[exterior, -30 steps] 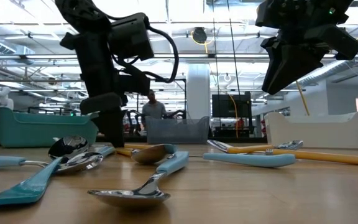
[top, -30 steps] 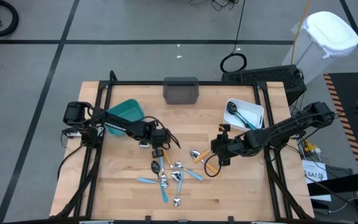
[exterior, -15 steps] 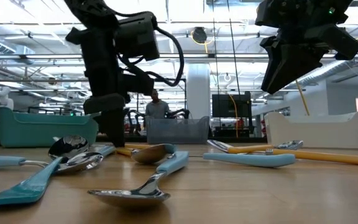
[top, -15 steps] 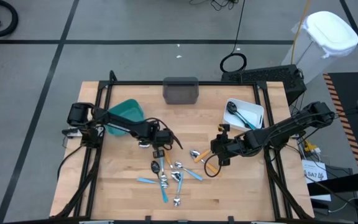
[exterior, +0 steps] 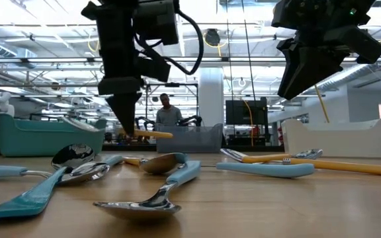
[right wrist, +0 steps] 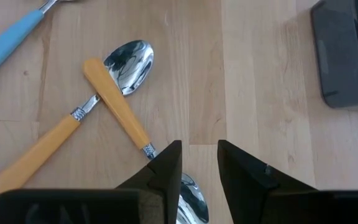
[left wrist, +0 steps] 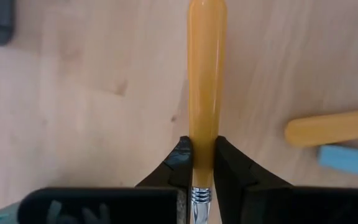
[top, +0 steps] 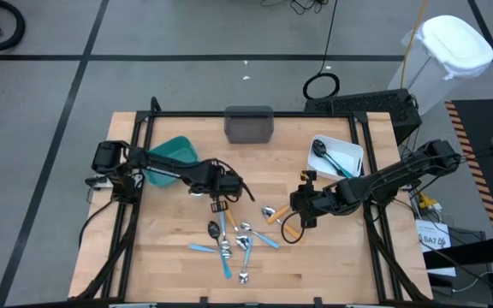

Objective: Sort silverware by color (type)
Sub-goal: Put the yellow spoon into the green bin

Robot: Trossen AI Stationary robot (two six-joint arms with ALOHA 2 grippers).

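- Two arms are seen in the high view: the left end effector (top: pixel 218 195) is held over the desk (top: pixel 169 257) near the teal bin (top: pixel 175 156), above a loose pile of silverware (top: pixel 234 244); the right end effector (top: pixel 301 211) hovers beside two orange-handled pieces (top: pixel 274 214).
- Low view: an orange-handled utensil (exterior: pixel 152 134) is shown lifted clear of the desk.
- Left wrist view: that handle is pinched between the fingers (left wrist: pixel 180 163), near its metal collar.
- Right wrist view: the fingers (right wrist: pixel 166 167) are slightly spread and empty over crossed orange-handled spoons (right wrist: pixel 114 99).
- Judged step: carrying one piece off. A bin must be chosen next; which one suits orange cannot be told.
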